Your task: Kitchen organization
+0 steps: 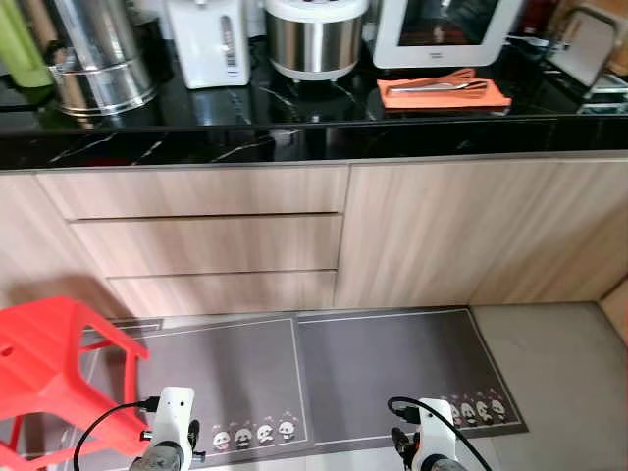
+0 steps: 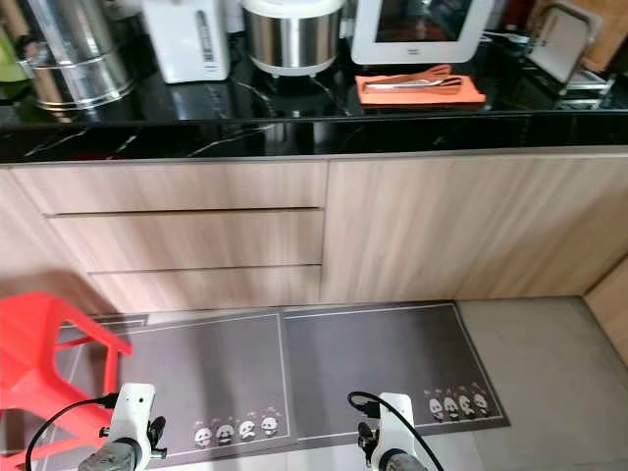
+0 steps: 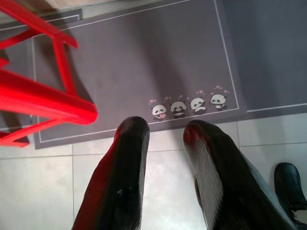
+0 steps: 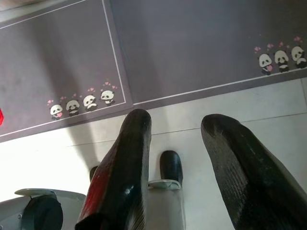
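A black marble table (image 1: pixel 294 137) runs across the top of the frame, above pale wood cabinets with three drawers (image 1: pixel 206 245) at centre left and a plain door (image 1: pixel 442 235) to their right. On the floor below lie two grey mats (image 1: pixel 392 363) side by side, each edged with a thin white line and a row of small pandas (image 3: pixel 189 105) at one corner. A red plastic stool (image 1: pixel 49 363) stands at lower left, its legs over the left mat. On the table, from upper left: a steel steamer pot (image 1: pixel 98 59), a white water boiler (image 1: pixel 208 41), a steel rice cooker (image 1: pixel 314 37) and a white oven (image 1: pixel 446 29). In front of the oven, at upper right, an orange cloth (image 1: pixel 444 93) lies flat with metal tongs (image 1: pixel 437 85) resting on it. Both arms hang low at the bottom edge. The left tool (image 3: pixel 165 139) has its two black fingers parted over the tiled floor near the mat's edge, holding nothing. The right tool (image 4: pixel 175 129) is likewise spread and empty above the pale tiles.
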Tool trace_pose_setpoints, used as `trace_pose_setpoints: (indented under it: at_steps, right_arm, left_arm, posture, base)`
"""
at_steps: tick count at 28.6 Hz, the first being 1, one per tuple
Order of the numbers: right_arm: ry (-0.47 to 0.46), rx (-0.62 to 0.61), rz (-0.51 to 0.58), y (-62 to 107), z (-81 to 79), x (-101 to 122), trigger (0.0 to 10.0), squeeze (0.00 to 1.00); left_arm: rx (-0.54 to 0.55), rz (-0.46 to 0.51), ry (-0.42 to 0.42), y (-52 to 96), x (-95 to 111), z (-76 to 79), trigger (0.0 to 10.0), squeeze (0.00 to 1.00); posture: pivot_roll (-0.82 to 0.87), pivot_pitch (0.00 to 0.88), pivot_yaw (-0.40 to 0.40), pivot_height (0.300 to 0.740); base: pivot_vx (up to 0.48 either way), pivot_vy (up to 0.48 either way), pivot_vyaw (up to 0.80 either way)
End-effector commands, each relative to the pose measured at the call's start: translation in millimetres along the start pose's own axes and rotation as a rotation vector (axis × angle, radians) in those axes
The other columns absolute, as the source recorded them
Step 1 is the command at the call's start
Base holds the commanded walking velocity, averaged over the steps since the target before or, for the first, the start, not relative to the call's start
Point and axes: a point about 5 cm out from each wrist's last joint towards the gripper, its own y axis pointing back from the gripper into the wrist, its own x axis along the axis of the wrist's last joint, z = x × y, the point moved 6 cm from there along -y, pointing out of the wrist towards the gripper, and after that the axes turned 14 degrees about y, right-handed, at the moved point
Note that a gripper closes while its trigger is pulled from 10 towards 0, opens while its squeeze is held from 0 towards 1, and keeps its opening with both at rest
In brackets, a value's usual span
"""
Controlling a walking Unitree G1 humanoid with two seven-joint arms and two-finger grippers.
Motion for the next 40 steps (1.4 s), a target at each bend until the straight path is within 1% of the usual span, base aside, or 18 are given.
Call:
trace_pose_setpoints:
  at_steps: [1, 2, 4, 6, 9, 11, 12, 18, 26, 31, 40]
  right_arm:
    - [0.002, -0.005, -0.011, 1.3, 6.0, -4, 10.0, 0.0]
    - [0.003, -0.005, -0.01, 1.3, 6.5, -4, 10.0, 0.0]
    - [0.002, -0.007, -0.009, 1.7, 8.3, -4, 10.0, 0.0]
    - [0.002, -0.008, -0.009, 1.9, 9.1, -5, 10.0, 0.0]
    - [0.009, 0.001, -0.009, 2.2, 8.1, -6, 10.0, 0.0]
    - [0.012, 0.003, -0.011, 2.3, 7.4, -7, 10.0, 0.0]
    - [0.027, 0.018, -0.02, 2.3, 5.8, -8, 10.0, 0.0]
    - [0.011, -0.004, -0.012, 2.6, 12.1, -6, 10.0, 0.0]
    - [-0.004, -0.026, -0.013, 2.9, 17.5, -6, 10.0, 0.0]
    - [-0.006, -0.031, -0.013, 2.8, 18.6, -5, 10.0, 0.0]
    - [-0.001, -0.031, -0.005, 2.3, 18.2, -3, 10.0, 0.0]
  left_arm:
    - [0.001, -0.02, -0.022, 1.4, -7, 0.2, 10.0, 0.0]
    - [0.0, -0.018, -0.021, 1.4, -7, 0.6, 10.0, 0.0]
    - [-0.005, -0.016, -0.047, 1.5, -7, 2.3, 10.0, 0.0]
    - [-0.003, -0.014, -0.074, 1.7, -8, 2.8, 10.0, 0.0]
    - [0.002, -0.016, -0.066, 2.3, -10, 2.1, 10.0, 0.0]
    - [0.01, -0.015, -0.051, 2.8, -11, 0.0, 10.0, 0.0]
    - [0.009, -0.02, -0.058, 3.3, -12, -1.2, 10.0, 0.0]
    - [0.016, -0.026, -0.056, 4.6, -15, -4.9, 10.0, 0.0]
    - [0.008, -0.02, -0.043, 4.0, -13, -2.8, 10.0, 0.0]
    - [-0.008, -0.019, -0.045, 3.5, -12, 0.6, 10.0, 0.0]
    - [-0.005, -0.027, -0.048, 3.7, -14, -0.1, 10.0, 0.0]
  posture:
    - [0.0, 0.0, 0.014, 0.74]
    - [0.0, 0.0, 0.014, 0.74]
    - [0.0, 0.0, 0.014, 0.74]
    - [0.0, 0.0, 0.014, 0.74]
    - [0.01, 0.0, 0.014, 0.74]
    - [0.01, 0.0, 0.014, 0.74]
    - [0.01, 0.0, 0.013, 0.74]
    - [0.02, 0.01, 0.013, 0.74]
    - [0.02, 0.015, 0.011, 0.74]
    - [0.01, 0.016, 0.011, 0.74]
    - [0.01, 0.014, 0.01, 0.74]
  base:
    - [0.0, 0.0, -0.76]
    - [0.0, 0.0, -0.76]
    - [0.0, 0.0, -0.75]
    - [0.0, -0.48, -0.66]
    - [0.0, -0.48, -0.56]
    - [0.0, 0.0, -0.61]
    - [0.0, 0.0, -0.6]
    - [0.0, 0.0, -0.67]
    - [0.0, 0.0, -0.69]
    - [0.0, 0.0, -0.69]
    - [0.0, 0.0, -0.69]
